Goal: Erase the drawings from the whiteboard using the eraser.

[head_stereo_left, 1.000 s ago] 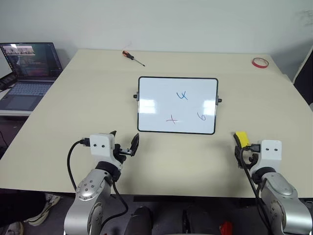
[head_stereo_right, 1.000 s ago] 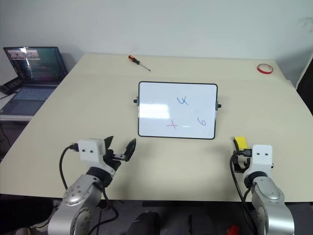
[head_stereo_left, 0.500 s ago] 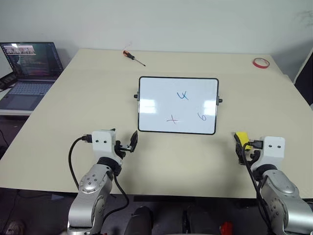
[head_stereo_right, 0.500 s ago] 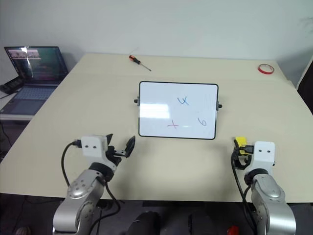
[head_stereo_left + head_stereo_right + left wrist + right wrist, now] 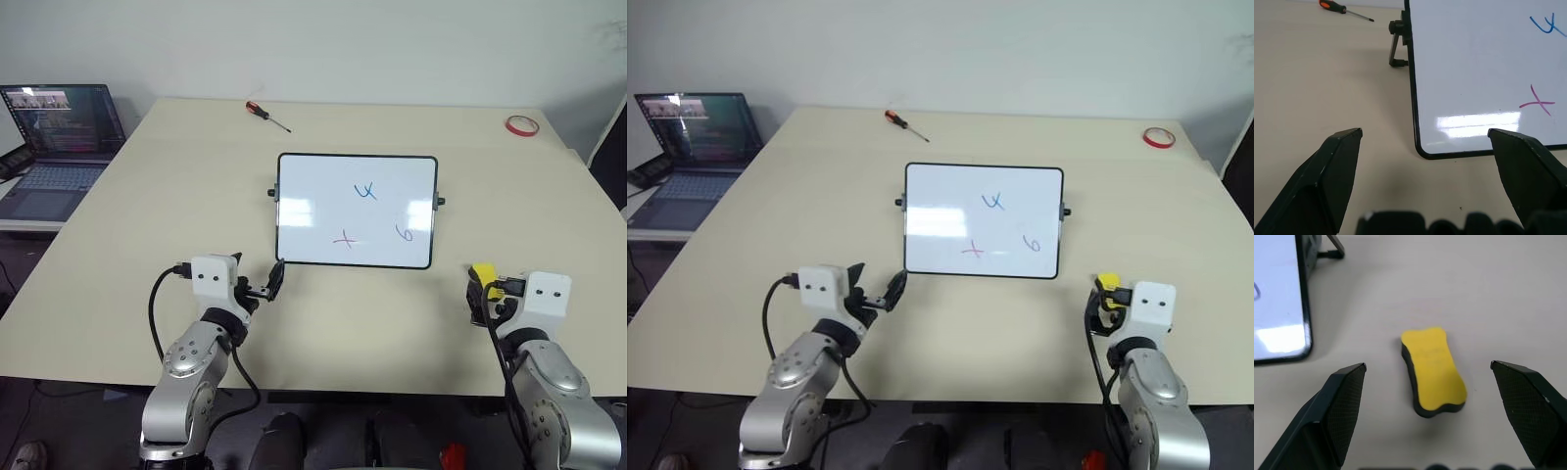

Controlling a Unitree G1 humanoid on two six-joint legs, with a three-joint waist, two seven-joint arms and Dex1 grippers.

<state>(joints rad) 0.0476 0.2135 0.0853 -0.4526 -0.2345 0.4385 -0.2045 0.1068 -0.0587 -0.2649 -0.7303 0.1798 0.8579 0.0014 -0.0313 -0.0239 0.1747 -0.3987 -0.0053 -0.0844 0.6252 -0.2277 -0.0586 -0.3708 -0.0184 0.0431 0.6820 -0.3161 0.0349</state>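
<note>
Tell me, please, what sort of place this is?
Probably an office or lab workspace: a beige table against a plain wall, an open laptop beside it, and a screwdriver and whiteboard on it.

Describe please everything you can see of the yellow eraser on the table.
The eraser is a small block, waisted like a bone, with a bright yellow top and a dark underlayer. It lies flat on the beige table, apart from the whiteboard's right corner. The open right pincer straddles it without touching.
</note>
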